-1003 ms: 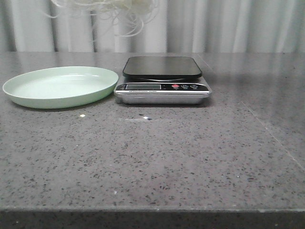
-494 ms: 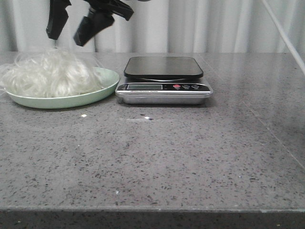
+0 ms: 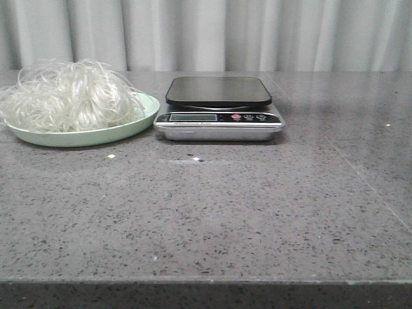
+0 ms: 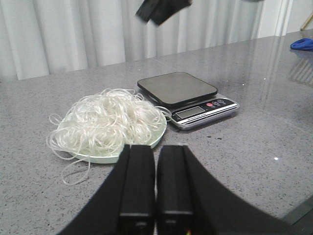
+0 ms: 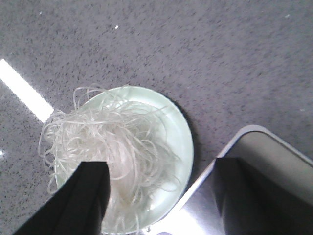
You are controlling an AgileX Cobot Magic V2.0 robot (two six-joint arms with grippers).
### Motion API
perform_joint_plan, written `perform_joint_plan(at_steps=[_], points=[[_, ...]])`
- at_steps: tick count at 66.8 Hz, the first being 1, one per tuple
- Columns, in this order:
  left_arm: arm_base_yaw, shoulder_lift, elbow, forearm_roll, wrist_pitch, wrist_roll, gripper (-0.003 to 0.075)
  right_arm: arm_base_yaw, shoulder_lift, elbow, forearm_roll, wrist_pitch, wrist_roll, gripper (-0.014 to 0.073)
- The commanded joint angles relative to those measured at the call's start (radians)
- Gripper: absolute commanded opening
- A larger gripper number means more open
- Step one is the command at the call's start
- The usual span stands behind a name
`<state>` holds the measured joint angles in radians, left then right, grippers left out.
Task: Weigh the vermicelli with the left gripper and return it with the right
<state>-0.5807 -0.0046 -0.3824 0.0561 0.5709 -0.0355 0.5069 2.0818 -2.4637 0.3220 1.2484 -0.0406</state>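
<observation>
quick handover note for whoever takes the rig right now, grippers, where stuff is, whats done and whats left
Left gripper: shut, empty, back from the plate.
Right gripper: open, empty, above the plate.
The vermicelli lies heaped on the pale green plate, some strands hanging over the rim. The scale beside it has a bare platform.
Done: vermicelli is on the plate and released.
Left: these views cannot show whether weighing has happened; check that.
</observation>
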Motion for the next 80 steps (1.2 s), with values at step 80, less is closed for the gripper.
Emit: perform_joint_plan(at_steps=[80], points=[[-0.005,-0.010,-0.025,-0.008,-0.075,-0.008,0.0127,-0.155,-1.570,1.750,-0.056,-0.861,-0.105,0.0544]])
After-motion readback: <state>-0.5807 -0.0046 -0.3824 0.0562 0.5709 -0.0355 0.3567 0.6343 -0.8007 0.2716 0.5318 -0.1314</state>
